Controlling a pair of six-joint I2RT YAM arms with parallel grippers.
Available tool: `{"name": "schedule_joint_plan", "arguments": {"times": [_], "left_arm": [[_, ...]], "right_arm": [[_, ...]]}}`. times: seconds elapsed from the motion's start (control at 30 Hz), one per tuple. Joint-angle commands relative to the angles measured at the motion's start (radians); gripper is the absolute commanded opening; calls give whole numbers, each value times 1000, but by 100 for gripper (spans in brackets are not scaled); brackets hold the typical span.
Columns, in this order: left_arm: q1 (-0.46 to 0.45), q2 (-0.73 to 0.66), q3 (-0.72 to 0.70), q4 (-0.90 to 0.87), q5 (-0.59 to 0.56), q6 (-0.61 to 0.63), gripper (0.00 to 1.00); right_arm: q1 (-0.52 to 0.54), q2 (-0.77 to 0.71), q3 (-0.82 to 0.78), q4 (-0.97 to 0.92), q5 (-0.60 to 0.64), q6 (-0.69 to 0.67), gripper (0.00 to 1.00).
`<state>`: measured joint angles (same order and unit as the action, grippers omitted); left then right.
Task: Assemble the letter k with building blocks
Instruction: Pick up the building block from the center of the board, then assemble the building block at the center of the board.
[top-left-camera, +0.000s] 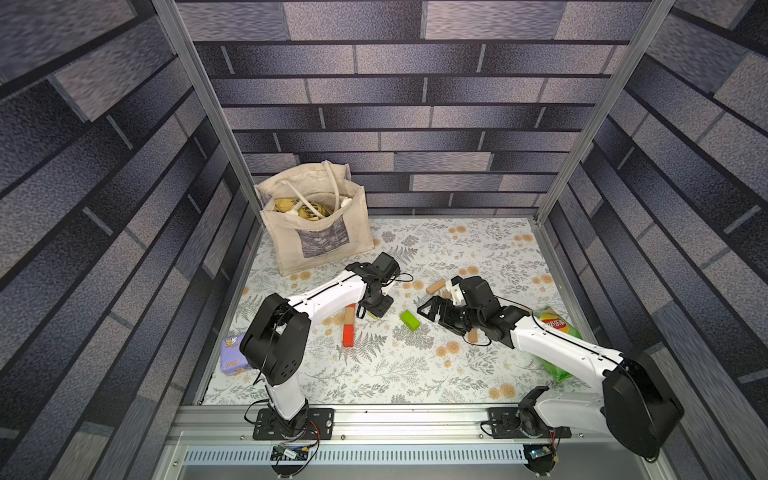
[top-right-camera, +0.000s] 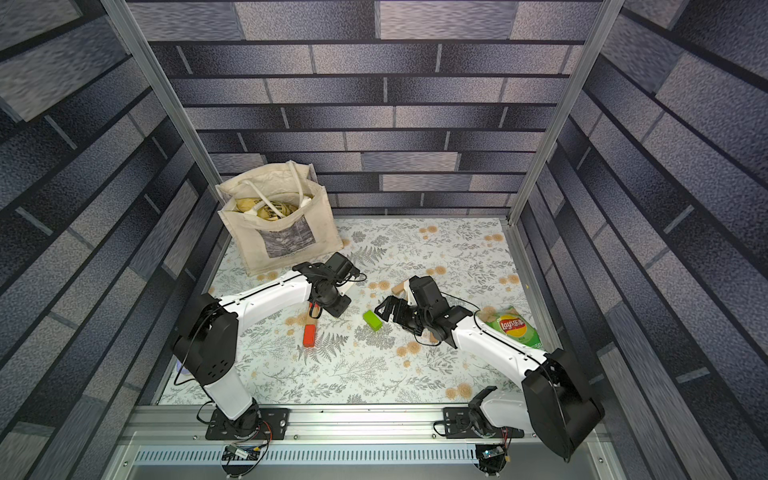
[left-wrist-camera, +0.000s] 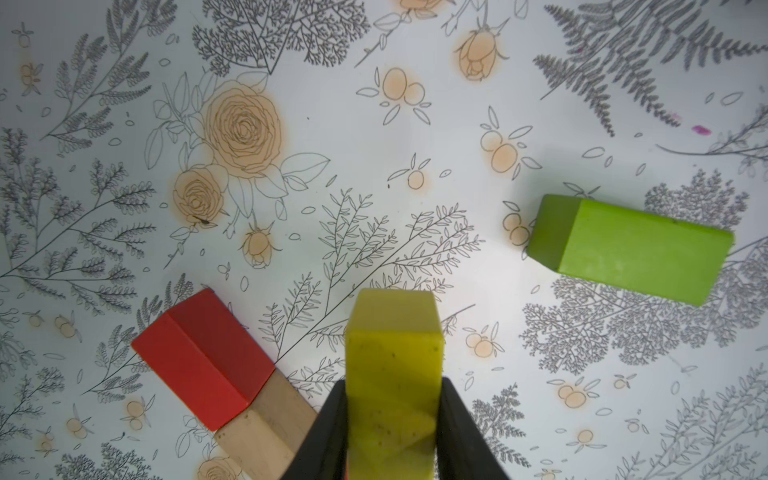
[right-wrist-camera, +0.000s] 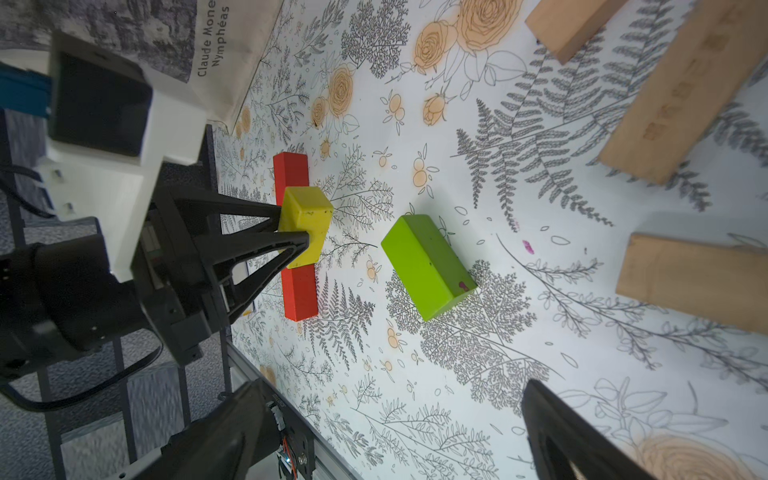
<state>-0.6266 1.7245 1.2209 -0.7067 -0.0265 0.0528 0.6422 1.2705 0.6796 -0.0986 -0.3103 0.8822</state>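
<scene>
My left gripper (left-wrist-camera: 392, 384) is shut on a yellow block (left-wrist-camera: 395, 353), which sticks out past its fingertips just above the floral table. Beside it lies a straight row of blocks: a red block (top-left-camera: 348, 335), a tan block (top-left-camera: 349, 316) and a second red end (right-wrist-camera: 291, 170). In the right wrist view the yellow block (right-wrist-camera: 307, 224) hangs across the middle of that row. A green block (top-left-camera: 409, 320) lies loose between the arms. My right gripper (top-left-camera: 430, 309) stands open and empty, close to the right of the green block (right-wrist-camera: 428, 266).
Several loose tan blocks (right-wrist-camera: 681, 95) lie by the right arm. A canvas tote bag (top-left-camera: 316, 232) stands at the back left. A green chip bag (top-left-camera: 557, 328) lies under the right arm. A purple tissue pack (top-left-camera: 232, 353) sits at the left edge.
</scene>
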Motion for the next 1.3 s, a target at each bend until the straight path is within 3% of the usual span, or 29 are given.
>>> {"name": "schedule_joint_plan", "arguments": {"times": [0.0,0.47,1.27], "left_arm": [[9,-46,-36,33,17,56,31],[16,-71,-69,47,20,217,32],[63,-26,-87,72,-13,285,32]], "right_arm": [[13,4,-3,55,33,30,100],[14,4,-14,71,15,18,100],[14,35,-4,67,-3,0,100]]}}
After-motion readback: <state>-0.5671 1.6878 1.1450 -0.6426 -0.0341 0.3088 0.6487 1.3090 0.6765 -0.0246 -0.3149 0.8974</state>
